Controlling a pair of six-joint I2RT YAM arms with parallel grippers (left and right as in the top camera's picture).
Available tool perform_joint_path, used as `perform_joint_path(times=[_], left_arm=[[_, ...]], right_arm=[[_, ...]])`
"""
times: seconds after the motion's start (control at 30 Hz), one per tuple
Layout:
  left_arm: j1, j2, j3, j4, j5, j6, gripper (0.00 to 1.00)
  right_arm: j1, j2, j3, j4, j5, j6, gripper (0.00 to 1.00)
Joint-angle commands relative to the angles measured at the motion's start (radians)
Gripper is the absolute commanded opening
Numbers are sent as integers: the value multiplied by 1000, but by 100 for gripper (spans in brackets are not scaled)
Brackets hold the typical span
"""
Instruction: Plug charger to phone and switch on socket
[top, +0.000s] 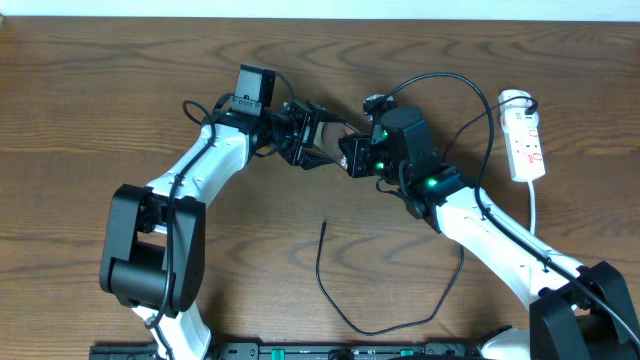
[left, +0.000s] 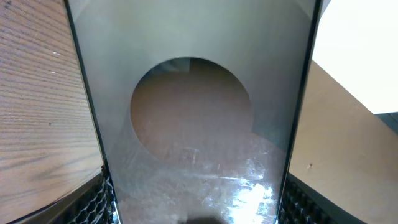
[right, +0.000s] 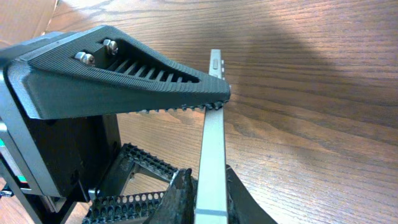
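Phone (left: 199, 124): grey glassy slab, brownish round patch, held above the bench (top: 90, 90).
Left fingers (left: 93, 202): clamping its long edges.
Right fingers (right: 180, 194): pinching its faces.
Charger (top: 319, 268): black, loose on bench, phone end unplugged.

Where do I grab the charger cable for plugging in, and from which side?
Take the charger just behind its plug tip, straight from above, jaws across the cable. That end lies flat and straight on bare table, pointing toward the held phone.
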Motion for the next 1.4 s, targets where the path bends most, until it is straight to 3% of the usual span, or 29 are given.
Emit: perform_joint_path(times=[0.0,0.1,0.2,0.23,0.27,0.37,0.43,0.6,0.9,1.1,1.37], left_arm=[[-6,-16,30,5,43,-4,7],[-6,-16,30,5,42,-3,7],[-6,-16,30,6,42,1,8],[-6,-16,30,6,42,3,13],[-6,-16,30,6,42,7,27],[-6,-16,30,6,42,20,79],[-6,-16,30,6,42,26,91],[5,-16,30,25,70,29,92],[80,-16,30,248,253,33,92],[138,-16,30,456,353,33,92],[196,-16,29,506,377,87,92]], right_arm=[[4,10,16,6,-18,-4,9],[4,10,16,6,-18,-1,2],[4,10,16,6,-18,7,1],[4,10,16,6,-18,6,1],[3,10,16,6,-18,6,1],[3,10,16,5,-18,6,1],[3,10,16,5,-18,6,1],[-6,10,16,5,-19,11,1],[-61,10,16,12,-18,24,1],[-138,10,16,55,-19,183,1],[-207,10,16,113,-24,486,1]])
